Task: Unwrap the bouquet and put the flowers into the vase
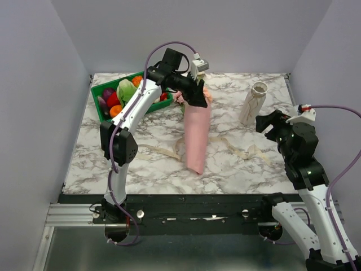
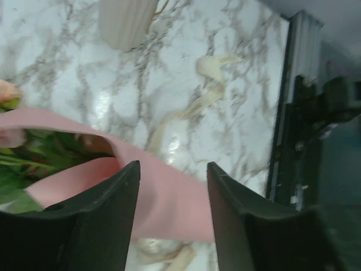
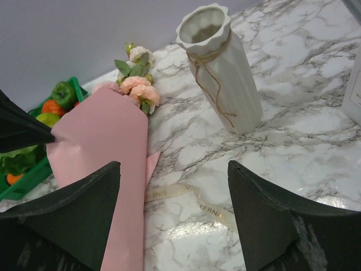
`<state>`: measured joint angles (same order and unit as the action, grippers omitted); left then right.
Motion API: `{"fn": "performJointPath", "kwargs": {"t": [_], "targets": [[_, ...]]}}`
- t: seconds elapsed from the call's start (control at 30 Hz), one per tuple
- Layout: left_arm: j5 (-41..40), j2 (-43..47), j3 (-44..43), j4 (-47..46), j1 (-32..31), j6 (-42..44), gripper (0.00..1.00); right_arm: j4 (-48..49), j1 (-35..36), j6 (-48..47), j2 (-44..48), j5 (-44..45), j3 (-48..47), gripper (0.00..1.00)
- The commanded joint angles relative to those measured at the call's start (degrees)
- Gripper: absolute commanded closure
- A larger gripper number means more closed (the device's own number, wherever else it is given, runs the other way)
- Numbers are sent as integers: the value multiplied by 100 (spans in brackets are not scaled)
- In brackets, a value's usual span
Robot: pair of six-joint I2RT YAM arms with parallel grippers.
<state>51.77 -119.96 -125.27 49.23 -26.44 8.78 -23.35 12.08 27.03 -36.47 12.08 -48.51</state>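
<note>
The bouquet point(image 1: 197, 135) lies on the marble table, its pink paper cone point(image 3: 107, 141) pointing toward the near edge and pink and cream roses point(image 3: 141, 90) with green leaves showing at the far end. My left gripper point(image 1: 196, 100) hangs over that flower end. It is open, and the paper's rim point(image 2: 169, 206) lies in the gap between its fingers point(image 2: 107, 217) without being pinched. Green stems point(image 2: 34, 161) show inside the cone. The cream ribbon point(image 1: 163, 151) lies loose on the table. The white ribbed vase point(image 1: 252, 103) stands upright at the right. My right gripper point(image 1: 266, 122) is open and empty just in front of the vase.
A green crate point(image 1: 100, 101) of toy vegetables sits at the back left, close to the left arm. More loose ribbon point(image 3: 189, 195) trails between the bouquet and the vase. Grey walls close off the left, back and right of the table point(image 1: 101, 164).
</note>
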Motion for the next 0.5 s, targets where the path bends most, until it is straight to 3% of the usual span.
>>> {"fn": "performJointPath", "kwargs": {"t": [0.0, 0.2, 0.47], "targets": [[-175, 210, -129, 95, -336, -253, 1, 94, 49, 40, 70, -39, 131, 14], [-650, 8, -410, 570, -117, 299, 1, 77, 49, 22, 78, -39, 166, 12], [-229, -326, -50, 578, 797, 748, 1, 94, 49, 5, 52, -144, 184, 12]]}}
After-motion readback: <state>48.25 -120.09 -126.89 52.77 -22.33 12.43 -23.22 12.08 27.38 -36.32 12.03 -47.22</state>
